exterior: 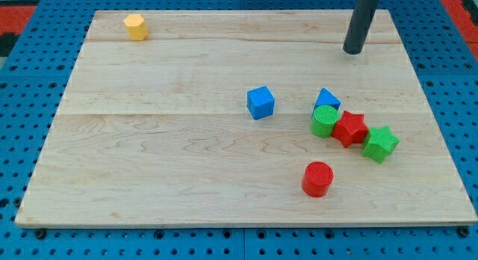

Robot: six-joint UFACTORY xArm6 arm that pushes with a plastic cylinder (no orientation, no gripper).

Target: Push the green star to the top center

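The green star (381, 143) lies at the view's right, at the right end of a tight cluster, touching a red star (349, 128). A green cylinder (324, 120) sits on the red star's left, with a blue triangular block (326, 100) just above it. My tip (352, 51) is near the view's top right, well above the cluster and apart from every block.
A blue cube (261, 102) sits near the board's middle. A red cylinder (317, 178) stands below the cluster. A yellow block (135, 26) is at the top left. The wooden board (149, 140) lies on a blue pegboard (22, 103).
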